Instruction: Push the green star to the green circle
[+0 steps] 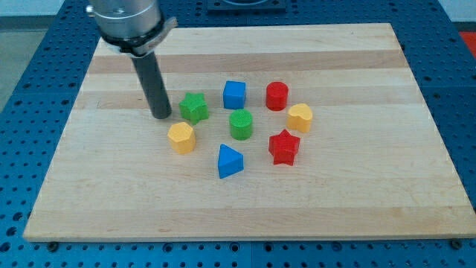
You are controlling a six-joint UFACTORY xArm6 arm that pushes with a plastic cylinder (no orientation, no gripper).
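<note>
The green star point(194, 107) lies on the wooden board a little left of centre. The green circle point(241, 124), a short cylinder, stands to its lower right with a small gap between them. My tip point(161, 116) rests on the board just left of the green star, close to it or barely touching. The dark rod rises from the tip toward the view's top left.
Around the two green blocks lie a blue cube point(234, 94), a red cylinder point(277, 96), a yellow hexagon point(300, 117), a red star point(284, 147), a blue triangle point(229, 161) and a yellow heart point(181, 138). The wooden board point(372, 193) lies on a blue perforated table.
</note>
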